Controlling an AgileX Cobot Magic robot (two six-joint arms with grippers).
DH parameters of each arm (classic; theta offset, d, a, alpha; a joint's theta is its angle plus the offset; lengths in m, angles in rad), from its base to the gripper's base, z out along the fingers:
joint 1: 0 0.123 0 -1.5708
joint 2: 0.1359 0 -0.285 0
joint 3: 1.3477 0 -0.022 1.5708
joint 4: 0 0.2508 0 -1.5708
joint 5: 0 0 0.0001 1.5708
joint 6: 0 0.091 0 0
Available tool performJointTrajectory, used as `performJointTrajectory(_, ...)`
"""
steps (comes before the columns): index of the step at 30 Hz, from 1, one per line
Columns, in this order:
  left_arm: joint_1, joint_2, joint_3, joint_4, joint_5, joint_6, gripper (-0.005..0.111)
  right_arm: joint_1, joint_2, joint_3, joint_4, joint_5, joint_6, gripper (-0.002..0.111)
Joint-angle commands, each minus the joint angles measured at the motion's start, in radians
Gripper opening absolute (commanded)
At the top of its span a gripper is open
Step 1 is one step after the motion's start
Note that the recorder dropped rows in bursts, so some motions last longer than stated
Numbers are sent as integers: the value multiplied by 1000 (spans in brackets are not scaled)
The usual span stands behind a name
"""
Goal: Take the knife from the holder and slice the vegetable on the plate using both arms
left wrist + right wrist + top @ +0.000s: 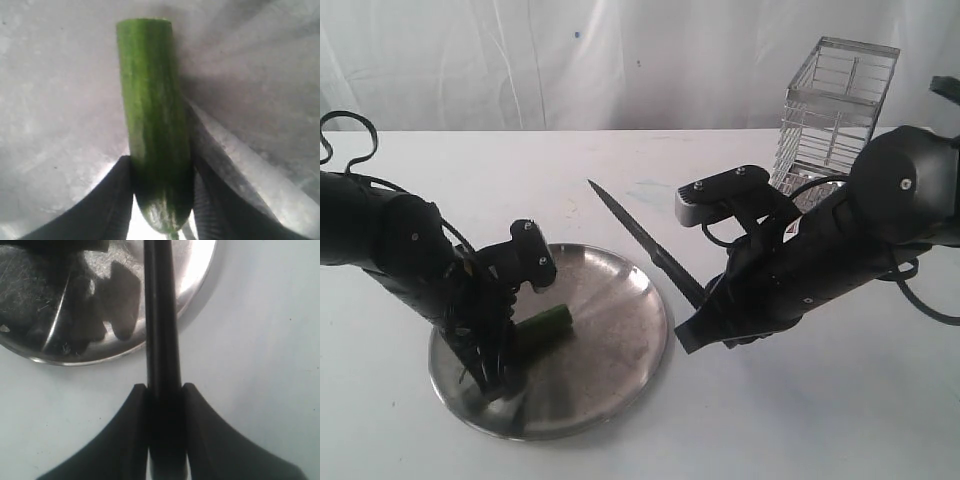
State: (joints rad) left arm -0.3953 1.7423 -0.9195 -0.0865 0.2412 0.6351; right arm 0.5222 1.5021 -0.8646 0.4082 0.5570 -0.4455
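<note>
The green vegetable (546,326) lies on the round steel plate (620,320), left of its middle. My left gripper (492,372) reaches down onto the plate's left part. In the left wrist view its black fingers (112,200) press both sides of the vegetable (152,110) at the stem end, while the flat cut end points away. My right gripper (703,300) hovers by the plate's right rim, shut on the handle of the black knife (640,232). The blade slants up and back to the left, above the plate's far edge. The right wrist view shows the knife (160,315) running over the plate rim (197,290).
The silver wire holder (835,110) stands at the back right, behind the right arm. A white table carries everything, and a white curtain hangs behind it. The right arm's bulky body fills the space between holder and plate.
</note>
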Motion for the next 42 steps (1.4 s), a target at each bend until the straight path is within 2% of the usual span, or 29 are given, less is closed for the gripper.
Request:
performJointTrajectory(1, 3, -2, -2, 40, -102, 86, 0, -5, -3, -3, 8, -14, 4, 0)
performJointTrajectory(4, 3, 17, -2, 43, -195, 228, 0, -5, -3, -3, 10, -14, 4, 0)
performJointTrajectory(14, 5, 62, -2, 43, -230, 285, 2, -5, -3, -3, 14, -16, 4, 0)
performJointTrajectory(24, 5, 60, -2, 43, -221, 279, 56, -5, -3, -3, 28, -12, 4, 0)
performJointTrajectory(27, 5, 50, -2, 39, -218, 279, 64, -5, -3, -3, 28, -12, 4, 0)
performJointTrajectory(30, 5, 17, -2, 39, -213, 249, 66, -5, -3, -3, 28, -14, 4, 0)
performJointTrajectory(35, 5, -86, -2, 39, -202, 141, 64, -5, -3, -3, 28, 1, 1, 0)
performJointTrajectory(37, 5, -144, -2, 39, -185, 84, 54, -5, -3, -3, 28, 0, -17, 0)
performJointTrajectory(42, 7, -280, -2, 39, -95, 7, 1, -5, -3, -6, 41, -9, -156, 0)
